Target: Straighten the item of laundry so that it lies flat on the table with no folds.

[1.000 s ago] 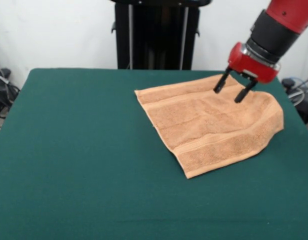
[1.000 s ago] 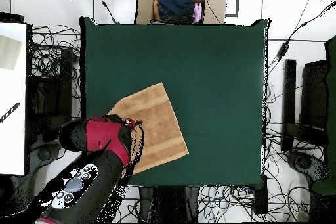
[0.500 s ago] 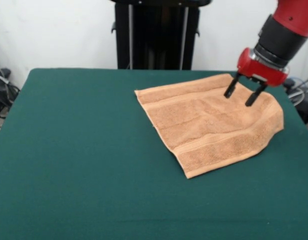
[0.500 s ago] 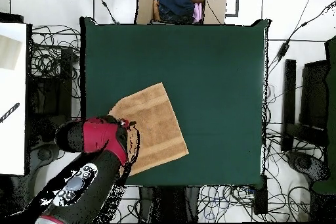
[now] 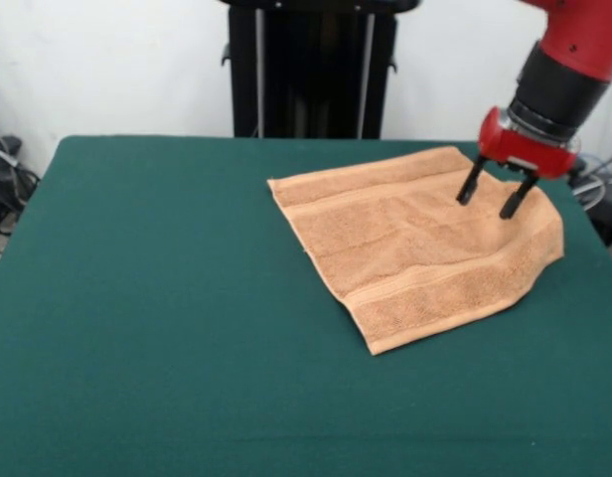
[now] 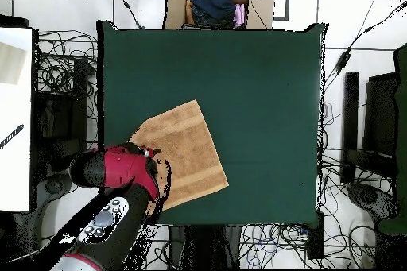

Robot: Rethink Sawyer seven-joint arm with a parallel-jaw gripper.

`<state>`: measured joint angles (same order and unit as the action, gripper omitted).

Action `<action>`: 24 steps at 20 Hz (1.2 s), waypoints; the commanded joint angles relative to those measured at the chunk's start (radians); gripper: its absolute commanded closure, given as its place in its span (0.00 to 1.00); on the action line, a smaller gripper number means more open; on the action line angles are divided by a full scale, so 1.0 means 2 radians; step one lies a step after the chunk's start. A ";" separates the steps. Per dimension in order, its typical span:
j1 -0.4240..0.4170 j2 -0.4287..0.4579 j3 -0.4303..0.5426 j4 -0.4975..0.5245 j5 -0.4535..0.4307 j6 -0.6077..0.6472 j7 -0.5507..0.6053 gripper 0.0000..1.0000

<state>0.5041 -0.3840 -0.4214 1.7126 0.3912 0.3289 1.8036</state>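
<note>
The light orange-tan towel (image 5: 420, 241) lies spread on the dark green table (image 5: 167, 298), at its right side in the front view, with woven bands along two edges. Its right part bulges up a little near the table's right edge. My gripper (image 5: 487, 200) is open and empty, its two black fingers pointing down just above the towel's far right part. In the overhead view the towel (image 6: 184, 155) lies at the table's (image 6: 254, 93) lower left, and my red wrist (image 6: 121, 168) covers its left corner.
The black pedestal (image 5: 311, 68) stands behind the table's far edge. A cardboard box with clothes (image 6: 216, 4) sits beyond the table's top edge in the overhead view. Cables lie on the floor around the table.
My gripper has moved to the right over the towel's far part and a little lower, staying open. The towel has not moved.
</note>
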 commanded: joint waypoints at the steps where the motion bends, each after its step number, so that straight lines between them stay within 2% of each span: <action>1: -0.038 -0.009 0.107 0.062 0.020 -0.067 0.116 0.00; 18: -0.122 -0.038 0.203 0.110 -0.005 -0.126 0.104 0.00; 24: -0.109 -0.039 0.193 0.103 0.003 -0.110 0.107 0.00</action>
<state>0.2872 -0.4548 -0.1485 1.8703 0.3920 0.1328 1.8036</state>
